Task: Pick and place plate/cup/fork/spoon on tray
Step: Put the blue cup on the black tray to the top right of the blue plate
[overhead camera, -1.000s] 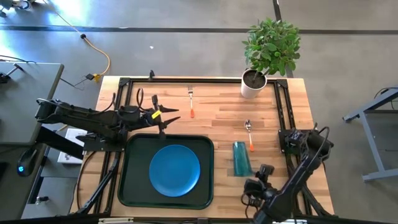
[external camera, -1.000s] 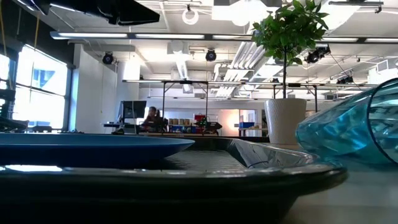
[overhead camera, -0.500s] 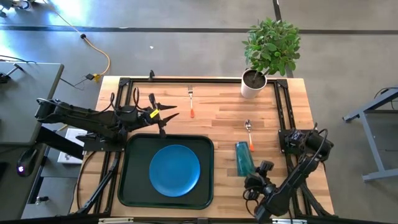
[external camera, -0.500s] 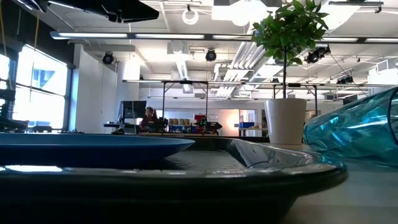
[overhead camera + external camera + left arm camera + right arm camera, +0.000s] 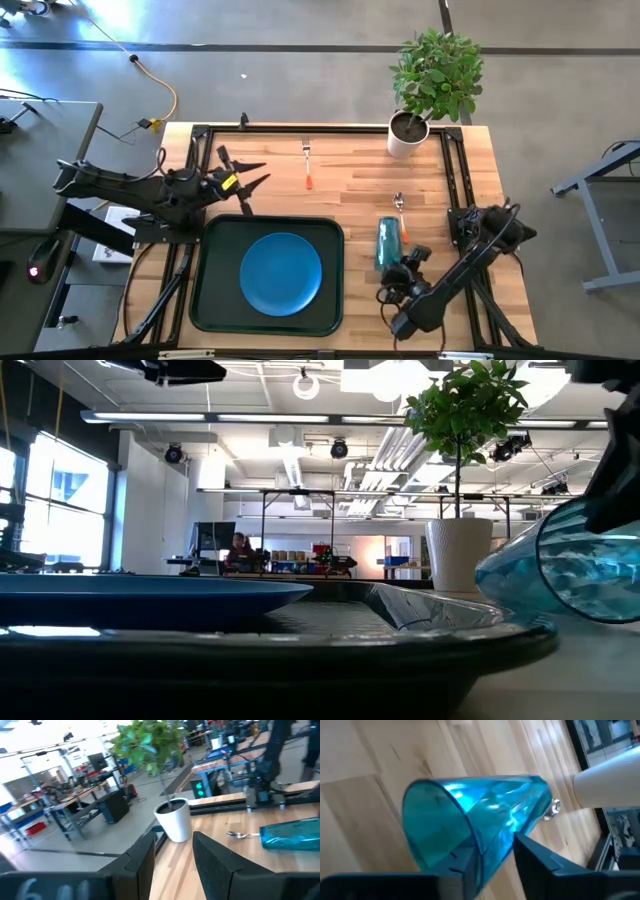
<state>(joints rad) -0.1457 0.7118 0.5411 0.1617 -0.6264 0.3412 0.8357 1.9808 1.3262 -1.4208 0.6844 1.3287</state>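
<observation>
Teal cup toppled beside spoon, right fingers apart at its rim, left fingers apart

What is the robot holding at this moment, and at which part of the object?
The right gripper has its fingers astride the rim of the cup, which lies on its side; whether they clamp it cannot be told. The left gripper holds nothing.

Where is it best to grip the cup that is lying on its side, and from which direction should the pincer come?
Probably at the open rim, from the table's near edge. The cup lies mouth toward the right pincer, one finger entering.
</observation>
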